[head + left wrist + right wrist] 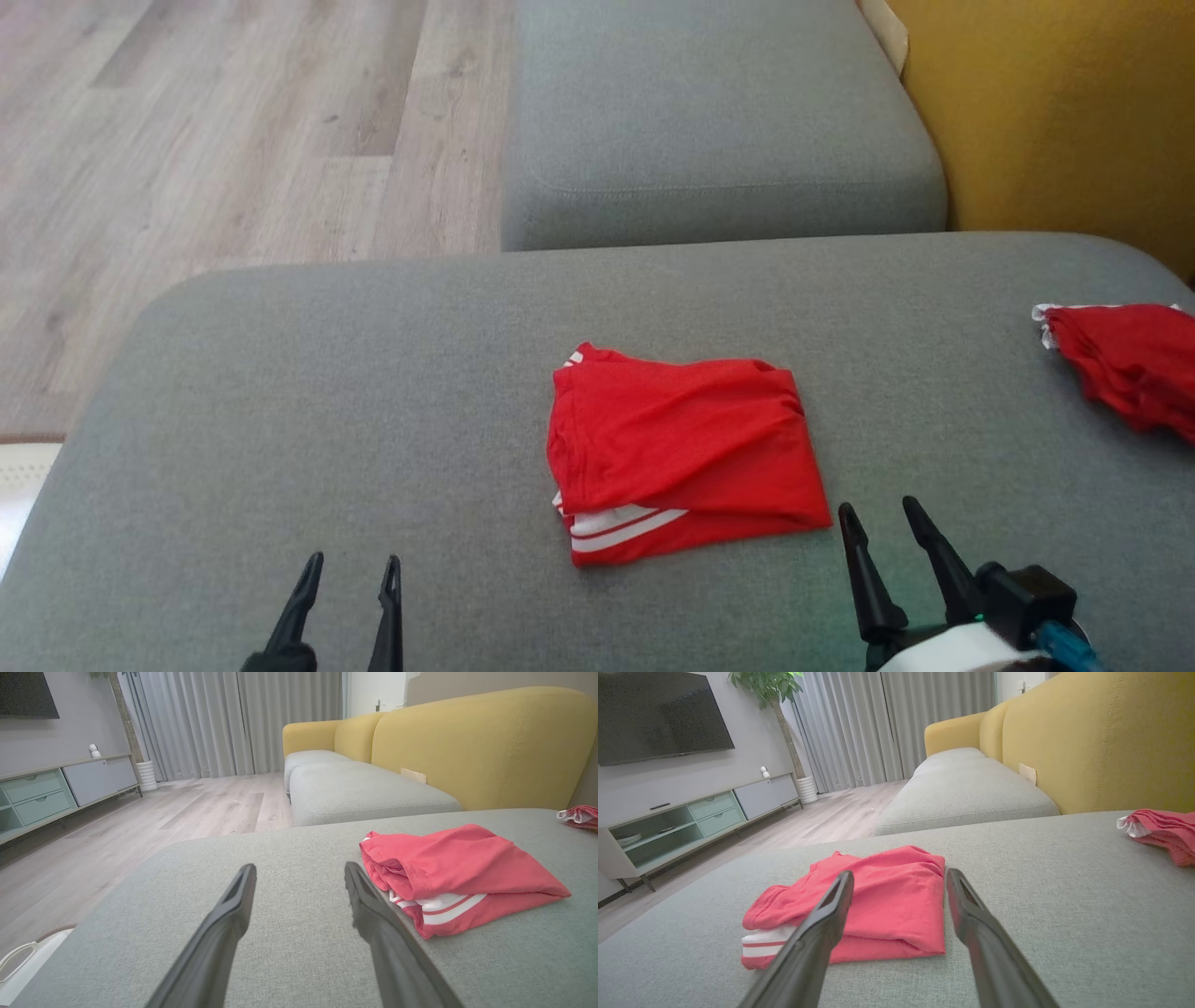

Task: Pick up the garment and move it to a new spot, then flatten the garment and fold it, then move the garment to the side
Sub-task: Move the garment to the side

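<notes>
Dark fingers of both grippers rise from the bottom of the head view, closest to the lens: the left gripper point(356, 560) at the lower left and the right gripper point(878, 506) at the lower right. Each has its jaws spread apart with nothing between them. Ahead of them the garment point(681, 448), red with white stripes along its near left edge, lies folded into a rough rectangle near the middle of the grey cushion point(280, 420). The right gripper's tips stand just beside the garment's near right corner; whether they touch the cloth cannot be told. In the right wrist view the garment sits ahead and to the left, with one finger crossing in front of it. The left gripper is well apart from the garment, off to its left and nearer the robot. In the left wrist view the striped edge shows just past the right-hand finger. A second red garment point(1130, 364) lies at the cushion's right edge, well apart from the folded one. Beyond the cushion are a farther grey seat point(709, 121), a yellow backrest point(1055, 112) and a wooden floor point(215, 140).
</notes>
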You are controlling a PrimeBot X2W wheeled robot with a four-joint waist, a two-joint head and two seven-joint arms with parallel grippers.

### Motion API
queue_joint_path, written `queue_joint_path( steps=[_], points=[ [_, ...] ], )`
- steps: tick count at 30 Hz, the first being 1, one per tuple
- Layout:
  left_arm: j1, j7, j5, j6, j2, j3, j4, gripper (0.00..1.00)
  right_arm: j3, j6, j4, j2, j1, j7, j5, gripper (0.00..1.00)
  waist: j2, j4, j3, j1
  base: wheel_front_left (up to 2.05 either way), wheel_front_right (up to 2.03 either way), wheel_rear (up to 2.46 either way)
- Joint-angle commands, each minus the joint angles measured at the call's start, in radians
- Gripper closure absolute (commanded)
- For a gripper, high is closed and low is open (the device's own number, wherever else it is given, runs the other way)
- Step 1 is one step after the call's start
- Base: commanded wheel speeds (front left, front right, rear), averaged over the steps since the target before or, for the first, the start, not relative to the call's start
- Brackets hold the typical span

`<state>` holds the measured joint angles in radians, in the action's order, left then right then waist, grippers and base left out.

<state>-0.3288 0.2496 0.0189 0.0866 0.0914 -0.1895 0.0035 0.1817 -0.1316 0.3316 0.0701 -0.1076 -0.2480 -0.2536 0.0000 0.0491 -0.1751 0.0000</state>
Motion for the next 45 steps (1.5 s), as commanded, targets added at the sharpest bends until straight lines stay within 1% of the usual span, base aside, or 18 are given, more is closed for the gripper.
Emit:
queue_joint_path(
  steps=[1,5,9,12,14,16,20,22,25,28,34,35,36,37,38,39,42,45],
  points=[
    [0.036,0.012,-0.007,0.000,-0.003,0.023,-0.031,0.00,0.019,0.001,-0.030,-0.002,0.039,-0.014,0.011,0.00,0.0000,0.003,0.006,0.0000,0.00,0.00,0.00],
    [0.047,0.012,-0.008,-0.005,-0.005,0.012,-0.031,0.00,0.013,0.001,-0.023,-0.002,0.051,-0.014,-0.004,0.00,0.0000,0.016,0.027,0.0000,0.00,0.00,0.00],
    [0.062,0.012,-0.007,-0.002,-0.010,0.005,-0.036,0.00,-0.001,0.001,0.014,-0.003,0.095,-0.014,-0.036,0.00,0.0000,0.028,0.061,0.0000,0.00,0.00,0.00],
    [0.080,0.012,-0.006,-0.005,-0.014,-0.010,-0.040,0.00,-0.004,0.001,0.071,0.003,0.163,-0.014,-0.061,0.00,0.0000,0.037,0.091,0.0000,0.00,0.00,0.00],
    [0.092,0.012,-0.005,-0.012,-0.017,-0.025,-0.038,0.00,0.006,0.001,0.134,0.009,0.218,-0.009,-0.090,0.00,0.0000,0.043,0.108,0.0000,0.00,0.00,0.00],
    [0.102,0.012,-0.009,-0.021,-0.018,-0.042,-0.033,0.00,0.014,0.001,0.198,0.014,0.285,0.031,-0.131,0.00,0.0000,0.048,0.124,0.0000,0.00,0.00,0.00],
    [0.123,0.012,-0.013,-0.025,-0.021,-0.062,-0.025,0.00,0.030,0.001,0.325,0.043,0.409,0.169,-0.213,0.00,0.0000,0.060,0.153,0.0000,0.00,0.00,0.00],
    [0.134,0.012,-0.017,-0.030,-0.022,-0.074,-0.020,0.00,0.034,0.001,0.383,0.058,0.459,0.237,-0.253,0.00,0.0000,0.068,0.165,0.0000,0.00,0.00,0.00],
    [0.155,0.012,-0.024,-0.033,-0.023,-0.092,-0.016,0.00,0.035,0.001,0.455,0.083,0.517,0.311,-0.294,0.00,0.0000,0.081,0.189,0.0000,0.00,0.00,0.00],
    [0.171,0.012,-0.024,-0.030,-0.025,-0.105,-0.012,0.00,0.044,0.001,0.503,0.094,0.553,0.349,-0.328,0.00,0.0000,0.089,0.205,0.0000,0.00,0.00,0.00],
    [0.194,0.012,-0.016,-0.025,-0.028,-0.123,-0.007,0.00,0.085,0.001,0.567,0.097,0.589,0.389,-0.403,0.00,0.0000,0.098,0.231,0.0000,0.00,0.00,0.00],
    [0.199,0.012,-0.015,-0.025,-0.028,-0.124,-0.007,0.00,0.094,0.001,0.574,0.097,0.594,0.397,-0.416,0.09,0.0000,0.099,0.237,0.0000,0.00,0.00,0.00],
    [0.199,0.012,-0.015,-0.025,-0.028,-0.124,-0.007,0.00,0.094,0.001,0.574,0.097,0.594,0.397,-0.416,0.09,0.0000,0.099,0.237,0.0000,0.00,0.00,0.00],
    [0.205,0.012,-0.015,-0.025,-0.029,-0.126,-0.006,0.00,0.100,0.001,0.579,0.098,0.601,0.399,-0.427,0.40,0.0000,0.100,0.243,0.0000,0.00,0.00,0.00],
    [0.211,0.012,-0.015,-0.024,-0.029,-0.128,-0.006,0.00,0.109,0.001,0.582,0.103,0.609,0.394,-0.433,0.85,0.0000,0.100,0.249,0.0000,0.00,0.00,0.00],
    [0.217,0.012,-0.016,-0.023,-0.029,-0.130,-0.006,0.00,0.117,0.001,0.586,0.111,0.617,0.381,-0.431,1.00,0.0000,0.100,0.255,0.0000,0.00,0.00,0.00],
    [0.233,0.012,-0.014,-0.020,-0.030,-0.134,-0.005,0.00,0.144,0.001,0.599,0.133,0.643,0.349,-0.424,1.00,0.0000,0.095,0.271,0.0000,0.00,0.00,0.00],
    [0.245,0.012,-0.009,-0.019,-0.031,-0.138,-0.010,0.00,0.172,0.001,0.596,0.169,0.684,0.329,-0.416,1.00,0.0000,0.075,0.292,0.0000,0.00,0.00,0.00]
  ],
)
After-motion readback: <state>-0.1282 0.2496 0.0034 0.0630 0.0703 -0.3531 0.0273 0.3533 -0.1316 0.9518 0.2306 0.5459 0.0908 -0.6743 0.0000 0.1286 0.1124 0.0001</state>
